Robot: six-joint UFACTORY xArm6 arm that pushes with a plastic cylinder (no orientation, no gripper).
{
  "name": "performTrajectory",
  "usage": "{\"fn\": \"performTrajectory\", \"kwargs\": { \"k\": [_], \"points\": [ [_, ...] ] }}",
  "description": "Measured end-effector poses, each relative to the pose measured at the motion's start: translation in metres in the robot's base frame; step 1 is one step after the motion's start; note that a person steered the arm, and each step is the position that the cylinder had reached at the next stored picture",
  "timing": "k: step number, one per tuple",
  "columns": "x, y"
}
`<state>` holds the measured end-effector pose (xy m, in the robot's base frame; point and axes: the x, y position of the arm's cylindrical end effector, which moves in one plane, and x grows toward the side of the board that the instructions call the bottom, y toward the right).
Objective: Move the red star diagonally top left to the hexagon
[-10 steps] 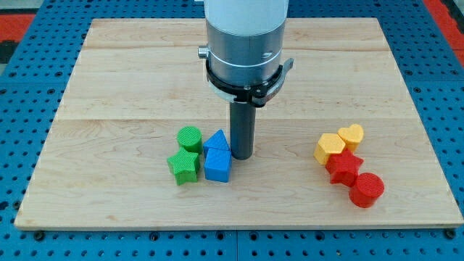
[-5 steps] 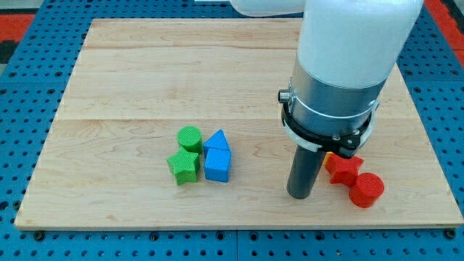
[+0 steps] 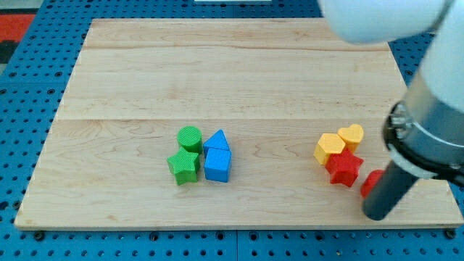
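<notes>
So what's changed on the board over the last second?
My tip swept from beside the blue blocks at the middle across to the view's lower right, and now sits at the bottom edge, in front of the red cylinder. The red cylinder moved a little to the right; no other block visibly moved: the red star, yellow hexagon, yellow heart, both green blocks and both blue blocks lie as before.

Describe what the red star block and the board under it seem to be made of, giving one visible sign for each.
The red star block looks like matte plastic, probably 3D-printed: uniform colour, faint ridged surface. The pale board looks like smooth light wood: grain lines and joined planks show.
</notes>
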<state>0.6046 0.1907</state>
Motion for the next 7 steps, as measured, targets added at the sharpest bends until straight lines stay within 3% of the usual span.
{"fn": "performTrajectory", "kwargs": {
  "k": [4,6,7],
  "points": [
    [-0.017,0.025],
    [-0.008,0.073],
    [-0.034,0.088]
  ]
}}
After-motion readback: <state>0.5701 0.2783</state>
